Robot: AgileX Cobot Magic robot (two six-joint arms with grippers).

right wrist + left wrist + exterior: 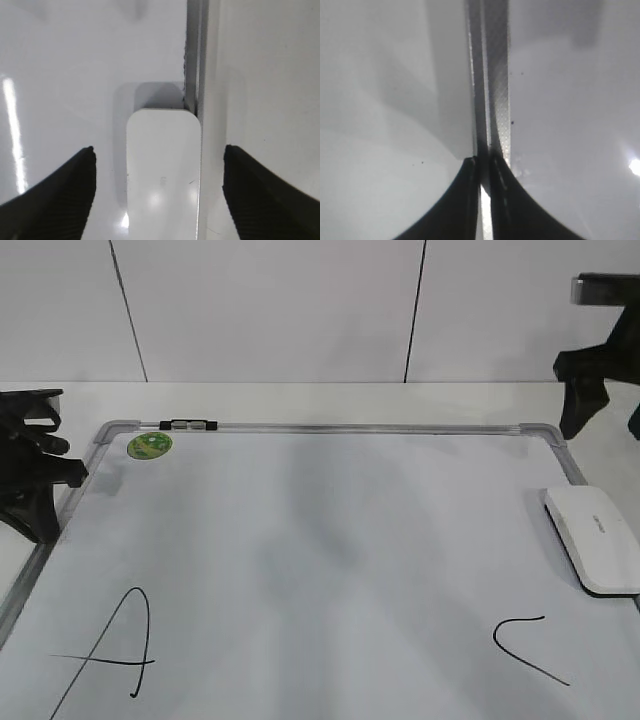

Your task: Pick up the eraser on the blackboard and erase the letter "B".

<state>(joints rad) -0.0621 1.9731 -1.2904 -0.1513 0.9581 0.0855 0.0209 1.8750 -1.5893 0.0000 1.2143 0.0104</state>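
Note:
The blackboard lies flat, a white board in a silver frame. The white eraser lies on its right edge against the frame. In the right wrist view the eraser sits between the wide-open fingers of my right gripper, which does not touch it. In the exterior view the right gripper hovers above and behind the eraser. My left gripper is shut over the board's left frame, its tips nearly together. No letter "B" shows; the board between the other letters is blank.
A black "A" is at the board's lower left and an open "C" stroke at the lower right. A green round sticker sits in the top left corner, next to a black clip on the top frame.

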